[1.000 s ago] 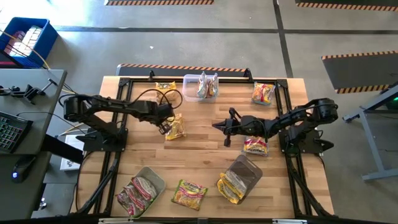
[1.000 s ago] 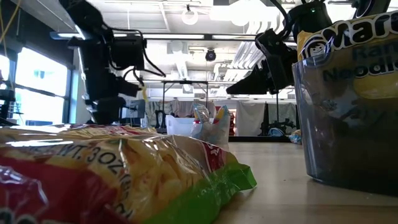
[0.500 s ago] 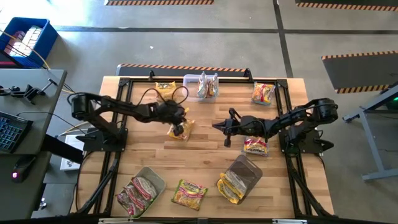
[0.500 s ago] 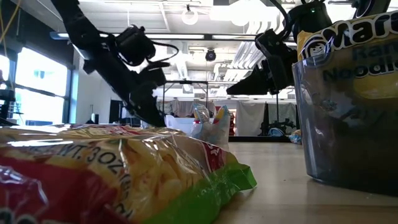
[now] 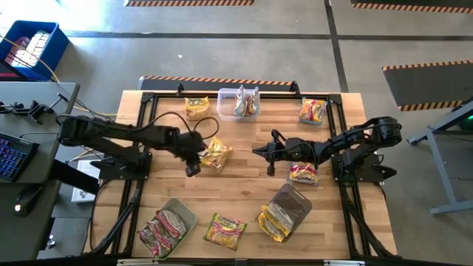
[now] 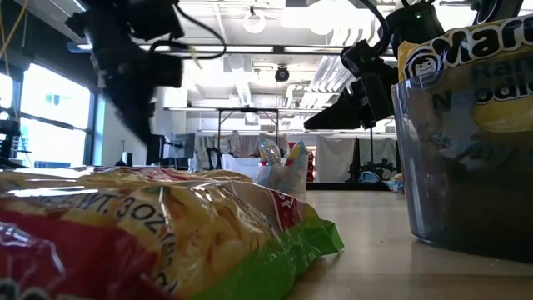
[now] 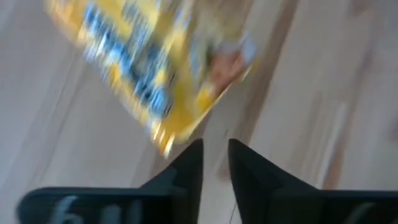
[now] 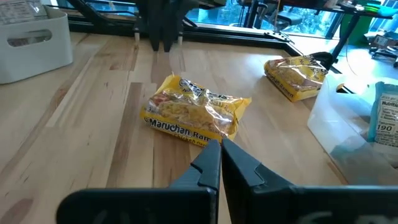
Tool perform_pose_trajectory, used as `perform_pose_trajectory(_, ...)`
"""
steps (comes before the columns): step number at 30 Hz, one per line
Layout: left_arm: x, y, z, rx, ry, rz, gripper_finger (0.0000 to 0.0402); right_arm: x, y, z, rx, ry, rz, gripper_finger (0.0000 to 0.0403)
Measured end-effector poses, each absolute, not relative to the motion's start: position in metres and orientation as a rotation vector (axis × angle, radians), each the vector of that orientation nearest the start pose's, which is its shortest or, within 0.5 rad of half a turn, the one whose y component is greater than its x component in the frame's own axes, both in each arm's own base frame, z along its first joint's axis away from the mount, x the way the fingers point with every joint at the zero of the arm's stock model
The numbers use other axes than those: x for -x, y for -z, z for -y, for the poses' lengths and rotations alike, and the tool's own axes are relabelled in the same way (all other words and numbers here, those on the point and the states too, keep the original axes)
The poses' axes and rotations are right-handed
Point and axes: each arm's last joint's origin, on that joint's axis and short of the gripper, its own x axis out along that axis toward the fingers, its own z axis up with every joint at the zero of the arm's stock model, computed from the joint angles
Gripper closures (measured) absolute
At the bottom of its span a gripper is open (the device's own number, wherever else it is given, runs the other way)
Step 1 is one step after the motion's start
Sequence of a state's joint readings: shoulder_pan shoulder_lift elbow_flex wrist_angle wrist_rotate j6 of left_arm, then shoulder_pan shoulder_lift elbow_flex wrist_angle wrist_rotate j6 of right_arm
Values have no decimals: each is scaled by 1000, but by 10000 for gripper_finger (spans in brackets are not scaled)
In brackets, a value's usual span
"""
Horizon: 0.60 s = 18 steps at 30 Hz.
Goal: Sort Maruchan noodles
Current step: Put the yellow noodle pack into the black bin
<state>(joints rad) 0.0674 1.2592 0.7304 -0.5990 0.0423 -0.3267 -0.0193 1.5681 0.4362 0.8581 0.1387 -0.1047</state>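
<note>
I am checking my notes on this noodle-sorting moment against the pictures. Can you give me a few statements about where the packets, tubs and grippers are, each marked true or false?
1. A yellow crinkly plastic noodle packet lies on the wooden table just beside the left gripper. True.
2. The left gripper grips that packet. False: the left wrist view shows nothing between its fingers, and the packet lies past their tips.
3. The clear plastic rectangular tub at the table's far edge holds silvery packets. True.
4. The right gripper stands wide open. False: its fingers are shut, with nothing between them.
5. The tub at the table's near left corner is bare. False: it holds pink-red packets.
</note>
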Motion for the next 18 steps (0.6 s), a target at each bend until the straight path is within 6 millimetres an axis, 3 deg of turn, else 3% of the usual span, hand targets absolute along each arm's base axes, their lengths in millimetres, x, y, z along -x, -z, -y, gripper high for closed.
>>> perform_pose_trajectory(11, -232, -159, -16, 254, -293, -1191, 225, -270, -145, 9, 117, 143, -281, 402)
perform_pose_trajectory(18, -244, -136, -19, 136, -266, -1243, 202, -271, -146, 9, 118, 143, -276, 402)
